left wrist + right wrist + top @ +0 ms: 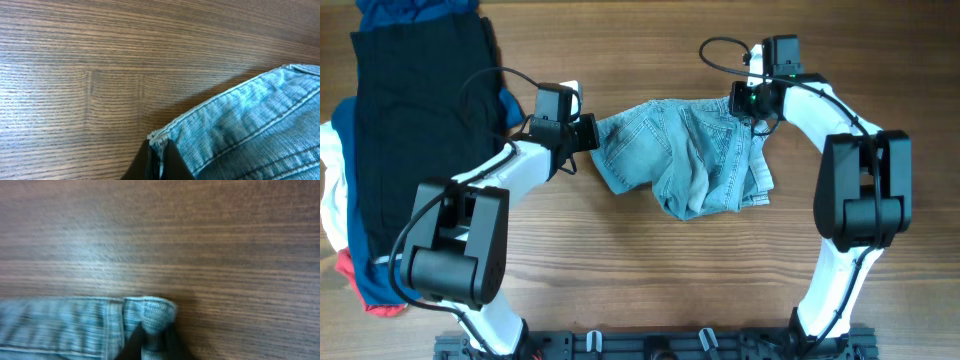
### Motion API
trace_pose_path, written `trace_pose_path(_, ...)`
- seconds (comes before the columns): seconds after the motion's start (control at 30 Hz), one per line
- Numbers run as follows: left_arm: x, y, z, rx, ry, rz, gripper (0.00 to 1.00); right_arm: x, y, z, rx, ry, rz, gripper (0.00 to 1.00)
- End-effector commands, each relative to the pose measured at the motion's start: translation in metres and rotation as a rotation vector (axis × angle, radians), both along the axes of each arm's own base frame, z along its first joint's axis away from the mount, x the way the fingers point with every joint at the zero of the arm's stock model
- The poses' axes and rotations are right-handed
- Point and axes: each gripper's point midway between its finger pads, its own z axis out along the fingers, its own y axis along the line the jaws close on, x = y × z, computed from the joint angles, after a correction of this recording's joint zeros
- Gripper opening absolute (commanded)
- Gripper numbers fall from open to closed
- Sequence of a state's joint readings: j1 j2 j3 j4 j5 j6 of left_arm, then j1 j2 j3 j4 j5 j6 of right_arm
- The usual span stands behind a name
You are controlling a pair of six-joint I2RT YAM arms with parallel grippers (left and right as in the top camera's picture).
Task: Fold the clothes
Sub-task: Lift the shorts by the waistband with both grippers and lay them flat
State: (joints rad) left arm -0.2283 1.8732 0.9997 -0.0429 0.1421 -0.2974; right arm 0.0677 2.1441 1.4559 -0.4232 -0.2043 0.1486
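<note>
Denim shorts (685,160): overhead, crumpled on table (650,270), long axis strung across between both arms. Left wrist: left gripper (159,161) pinching waistband corner, cloth off to right. Right wrist: right gripper (152,341) clamped on folded edge, cloth off to left.

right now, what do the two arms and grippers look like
Both match: white rounded links between chunky black joint housings. Left arm and right arm each trail a thin black cable looping near the wrist. Left gripper and right gripper are black with narrow dark fingers. A small green light glows by the right wrist.
</note>
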Motion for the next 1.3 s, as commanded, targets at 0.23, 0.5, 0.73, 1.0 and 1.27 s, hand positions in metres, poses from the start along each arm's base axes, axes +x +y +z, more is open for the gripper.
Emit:
trace_pose_path(0.23, 0.021, 0.042, 0.126, -0.017, -0.298, 0.117, 0.04, 0.030, -0.003, 0.174, 0.067, -0.233, 0.046, 0.04)
trace_pose_path(0.5, -0.053, 0.075, 0.370, -0.081, -0.845, 0.161, 0.04, -0.062, -0.050, 0.402, 0.014, -0.636, -0.018, 0.04)
trace_pose_path(0.73, -0.183, 0.087, 0.503, -0.153, -1.252, 0.163, 0.04, -0.202, -0.049, 0.532, -0.052, -0.990, -0.023, 0.04)
trace_pose_path(1.0, -0.248, 0.093, 0.536, -0.175, -1.369, 0.162, 0.04, -0.320, -0.064, 0.559, -0.158, -1.132, -0.155, 0.04)
trace_pose_path(1.27, -0.201, 0.092, 0.485, -0.125, -1.138, 0.181, 0.04, -0.271, -0.069, 0.501, -0.164, -0.866, -0.135, 0.04)
